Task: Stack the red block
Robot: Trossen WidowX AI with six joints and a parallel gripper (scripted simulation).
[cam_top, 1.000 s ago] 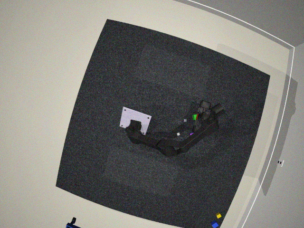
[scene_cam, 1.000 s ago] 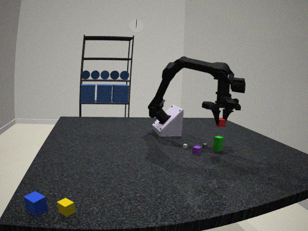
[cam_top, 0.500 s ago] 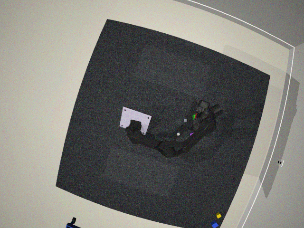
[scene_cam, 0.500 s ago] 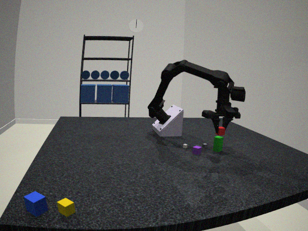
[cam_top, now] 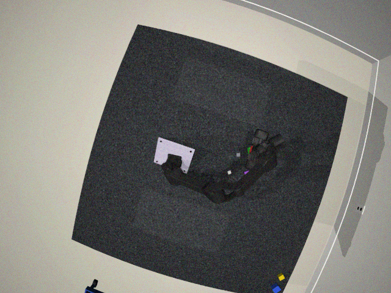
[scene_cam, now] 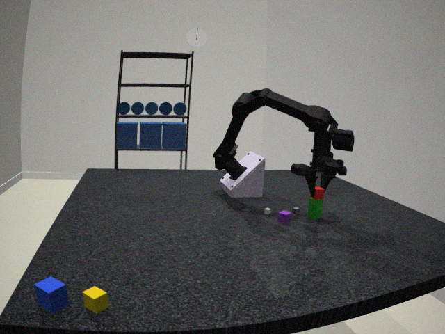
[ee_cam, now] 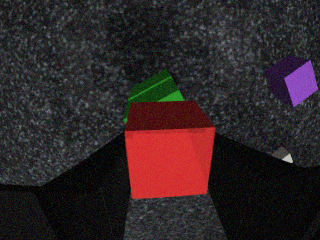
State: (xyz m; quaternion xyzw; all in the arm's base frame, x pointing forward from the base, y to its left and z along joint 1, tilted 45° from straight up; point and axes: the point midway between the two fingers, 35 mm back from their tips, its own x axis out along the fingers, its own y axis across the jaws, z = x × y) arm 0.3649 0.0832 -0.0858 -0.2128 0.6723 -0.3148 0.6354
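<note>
Top: my arm hides most of the green tower (cam_top: 248, 148).

Exterior: the red block (scene_cam: 318, 192) sits directly above the tower, apparently touching its top.

Wrist: my jaws grip the block partly closed, keeping it square for release.

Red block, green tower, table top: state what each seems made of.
Red block, clamped in the pincer: flat, even colour with crisp edges and no grain, so likely painted or plastic; unsure. Green tower: same matte, uniform look. Table top: dark with fine pale speckles, like polished granite or a stone-pattern laminate.
</note>
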